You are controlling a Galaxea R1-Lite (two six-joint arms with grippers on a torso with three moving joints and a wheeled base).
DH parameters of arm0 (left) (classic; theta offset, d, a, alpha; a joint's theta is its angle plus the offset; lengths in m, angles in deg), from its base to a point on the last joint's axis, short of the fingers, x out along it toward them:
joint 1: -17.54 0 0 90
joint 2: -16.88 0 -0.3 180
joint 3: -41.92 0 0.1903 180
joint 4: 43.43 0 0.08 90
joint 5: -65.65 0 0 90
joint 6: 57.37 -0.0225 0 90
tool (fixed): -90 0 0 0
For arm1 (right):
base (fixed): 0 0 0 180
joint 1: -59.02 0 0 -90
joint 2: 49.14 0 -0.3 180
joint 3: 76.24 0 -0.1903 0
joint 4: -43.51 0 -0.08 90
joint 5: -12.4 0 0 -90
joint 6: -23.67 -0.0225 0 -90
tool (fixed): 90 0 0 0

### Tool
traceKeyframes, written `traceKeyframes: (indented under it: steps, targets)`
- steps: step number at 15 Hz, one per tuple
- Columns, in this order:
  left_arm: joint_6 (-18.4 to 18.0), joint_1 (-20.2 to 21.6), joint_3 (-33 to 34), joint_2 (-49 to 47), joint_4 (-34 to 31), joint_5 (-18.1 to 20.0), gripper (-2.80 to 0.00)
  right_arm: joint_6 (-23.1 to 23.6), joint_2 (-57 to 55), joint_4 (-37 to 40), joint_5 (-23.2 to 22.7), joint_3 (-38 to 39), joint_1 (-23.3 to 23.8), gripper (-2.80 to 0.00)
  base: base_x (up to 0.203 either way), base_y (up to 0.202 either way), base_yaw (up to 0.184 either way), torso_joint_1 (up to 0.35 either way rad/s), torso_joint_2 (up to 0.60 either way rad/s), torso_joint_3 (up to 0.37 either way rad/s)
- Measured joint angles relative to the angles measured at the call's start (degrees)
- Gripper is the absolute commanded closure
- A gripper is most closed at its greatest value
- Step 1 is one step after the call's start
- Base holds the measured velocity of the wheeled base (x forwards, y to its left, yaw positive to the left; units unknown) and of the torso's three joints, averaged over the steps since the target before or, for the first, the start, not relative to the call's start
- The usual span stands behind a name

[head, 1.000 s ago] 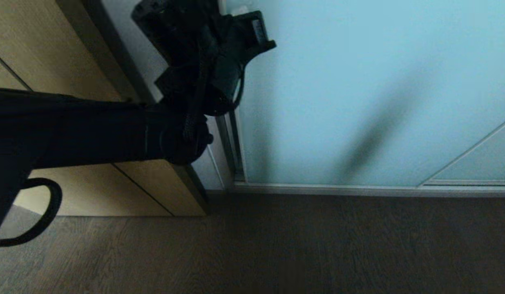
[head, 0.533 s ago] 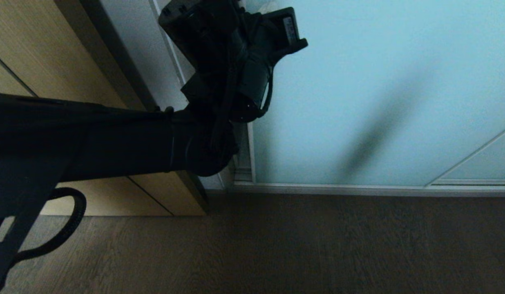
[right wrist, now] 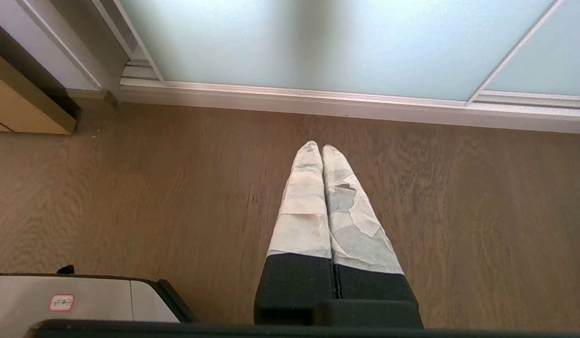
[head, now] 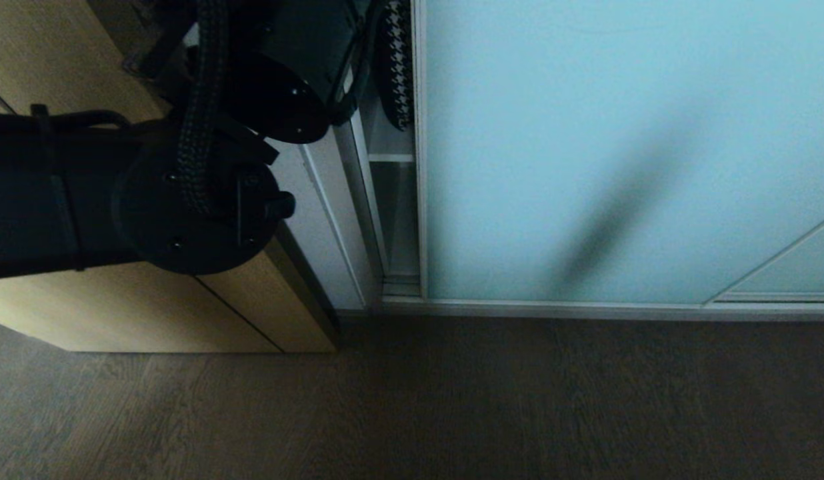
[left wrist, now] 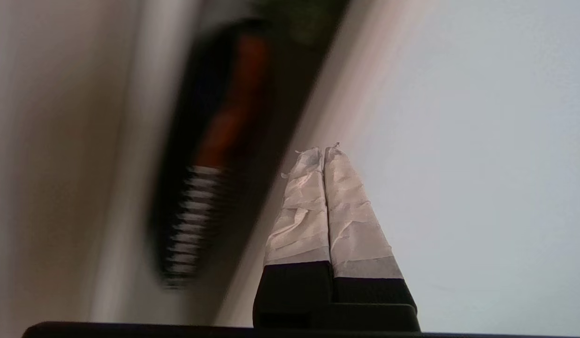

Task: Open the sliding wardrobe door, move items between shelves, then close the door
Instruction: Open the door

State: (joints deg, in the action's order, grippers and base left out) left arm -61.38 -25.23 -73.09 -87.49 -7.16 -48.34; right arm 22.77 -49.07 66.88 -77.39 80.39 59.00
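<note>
Since the earlier frames, the sliding wardrobe door (head: 625, 153) has been shifted toward the robot's right, so that a narrow gap is now exposed at its left edge, and the left arm has been raised higher at the upper left of the head view. Largest in view is the door itself, a tall frosted pale blue-green glass panel in a thin silver frame, standing upright with its long axis vertical and its bottom rail set along the brown wood-grain floor (head: 519, 400). To its left a tan wood-grain panel (head: 152, 313) is seen, flat and matte. Within the gap, the straight white-grey front edge of 1 of the shelves (head: 390, 158) is visible, lying level, with a black-and-white houndstooth fabric piece (head: 397, 60) above it. The left gripper (left wrist: 324, 155) is seen closed, its 2 tape-wrapped fingers (left wrist: 301, 202) pressed together with nothing between them, beside the door's pale glass. The right gripper (right wrist: 316, 149) is likewise closed and empty, pointed at the floor in front of the door.
</note>
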Motion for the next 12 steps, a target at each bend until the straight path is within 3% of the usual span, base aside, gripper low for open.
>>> traceKeyframes:
  steps: [7, 12]
  targets:
    - [0.9, 3.9, 2.9, -2.2, 1.2, 0.3, 0.00, 0.0, 0.0, 0.0, 0.0, 0.0, 0.0, 0.00, 0.000, 0.000, 0.000, 0.000, 0.00, 0.000]
    - [0.9, 4.5, -5.0, -11.2, 1.7, 1.1, 0.00, 0.0, 0.0, 0.0, 0.0, 0.0, 0.0, 0.00, 0.000, 0.000, 0.000, 0.000, 0.00, 0.000]
